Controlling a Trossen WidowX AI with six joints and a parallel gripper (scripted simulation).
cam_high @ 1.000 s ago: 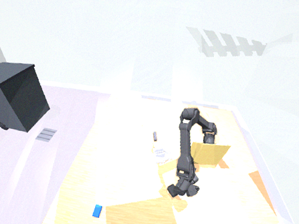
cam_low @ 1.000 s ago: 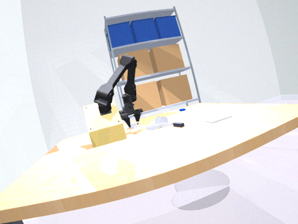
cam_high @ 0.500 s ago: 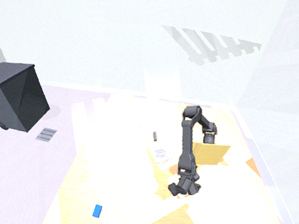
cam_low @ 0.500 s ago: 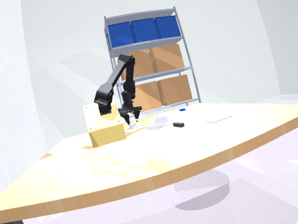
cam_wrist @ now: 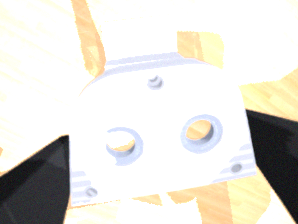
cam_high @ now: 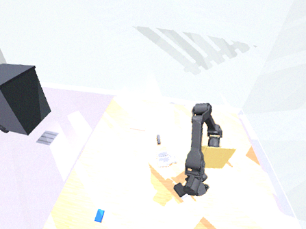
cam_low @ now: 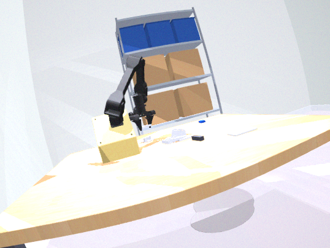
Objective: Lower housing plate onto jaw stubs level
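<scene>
The white housing plate (cam_wrist: 160, 107) fills the middle of the wrist view, with two large round holes and three small ones. My gripper (cam_wrist: 158, 125) (cam_high: 192, 190) (cam_low: 145, 127) is shut on its two side edges and holds it above the table. The white assembly with the jaws (cam_high: 165, 158) (cam_low: 178, 134) stands on the table to one side of the gripper, not under it. Its pins and stubs are too small and washed out to make out. A small white piece (cam_low: 147, 139) sits on the table below the fingers in the exterior view.
A yellow box (cam_high: 217, 158) (cam_low: 119, 151) stands by the arm's base. A small black block (cam_high: 159, 139) (cam_low: 197, 138) lies near the white assembly. A blue block (cam_high: 99, 215) (cam_low: 202, 121) lies farther off. A flat white panel (cam_low: 242, 132) lies on the table. Shelving stands behind.
</scene>
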